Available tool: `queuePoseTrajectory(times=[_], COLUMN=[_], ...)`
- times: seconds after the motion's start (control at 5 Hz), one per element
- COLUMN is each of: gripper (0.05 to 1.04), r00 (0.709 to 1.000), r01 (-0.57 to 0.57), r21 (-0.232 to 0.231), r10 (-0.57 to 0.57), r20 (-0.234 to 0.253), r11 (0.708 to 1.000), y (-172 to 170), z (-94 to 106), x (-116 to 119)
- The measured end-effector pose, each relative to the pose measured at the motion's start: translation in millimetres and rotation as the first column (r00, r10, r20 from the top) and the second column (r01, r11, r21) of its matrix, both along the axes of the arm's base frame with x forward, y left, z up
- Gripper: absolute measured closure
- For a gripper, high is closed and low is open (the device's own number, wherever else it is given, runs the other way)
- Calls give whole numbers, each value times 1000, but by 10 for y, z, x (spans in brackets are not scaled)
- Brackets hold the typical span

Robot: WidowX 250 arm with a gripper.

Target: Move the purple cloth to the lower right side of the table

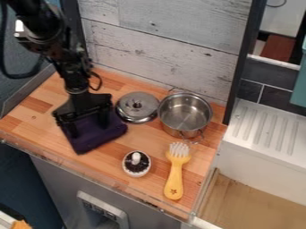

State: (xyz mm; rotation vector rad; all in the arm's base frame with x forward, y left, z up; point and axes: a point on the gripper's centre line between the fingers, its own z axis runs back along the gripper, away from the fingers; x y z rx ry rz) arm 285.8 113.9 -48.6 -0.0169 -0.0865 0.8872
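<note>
The likeliest trouble is a poor pinch: the purple cloth (90, 142) lies low and bunched on the left part of the counter (152, 137), and if the end effector (88, 129) closes too high, its fingers may skim the fabric and come up with nothing, or with one fold that slips out on the way. A low carry to the right is the other worry, since a trailing edge could tip the small round container (137, 164) with the white knob, or snag the bristles of the yellow brush (174, 179). That brush (awkwardly enough) lies on the lower right side, so the cloth could land on top of it. The black arm (76, 80) comes down from the upper left, its wrist above the cloth and the end effector pointing downward, left of the metal lid (133, 111). The end effector is open, fingers spread, with the cloth under and between them.
</note>
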Motion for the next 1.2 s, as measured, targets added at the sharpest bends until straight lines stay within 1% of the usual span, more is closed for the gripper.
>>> queuePoseTrajectory(times=[0.4, 0.6, 0.8, 1.0, 1.2], gripper=[84, 84, 84, 83, 83], r00=[994, 993, 993, 992, 995], r01=[105, 120, 117, 111, 94], r21=[4, 3, 13, 18, 53], r10=[-105, -119, -116, -110, -93], r20=[-13, -20, -34, -69, -21], r11=[994, 993, 993, 994, 994], y=[-437, -530, -516, -494, -436], z=[-2, 3, 11, 51, 276], x=[-51, -86, -106, -149, -100])
